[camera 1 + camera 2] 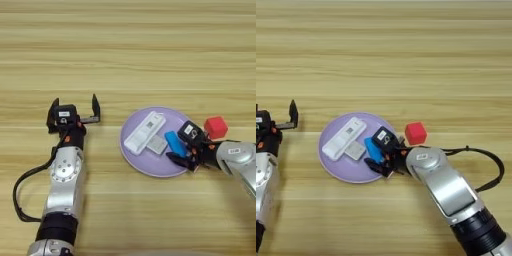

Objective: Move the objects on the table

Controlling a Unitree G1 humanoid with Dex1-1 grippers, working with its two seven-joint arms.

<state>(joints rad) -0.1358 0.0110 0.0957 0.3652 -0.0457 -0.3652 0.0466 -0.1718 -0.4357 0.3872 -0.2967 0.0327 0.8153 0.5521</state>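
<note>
A round lilac plate (148,164) lies on the wooden table (130,55), right of centre. On it rest a white remote-like bar (145,131), a small grey flat rectangle (158,145) and a small blue oblong block (174,142). My right gripper (183,145) reaches over the plate's right rim, open, with one finger on each side of the blue block's right end. A small red cube (216,127) sits on the table just right of the plate, behind that gripper. My left gripper (74,111) is open and empty, left of the plate and apart from it.
The right arm (446,187) comes in from the lower right, with a black cable (491,165) looping beside it. The left forearm (65,175) stands along the lower left, also with a black cable (17,192).
</note>
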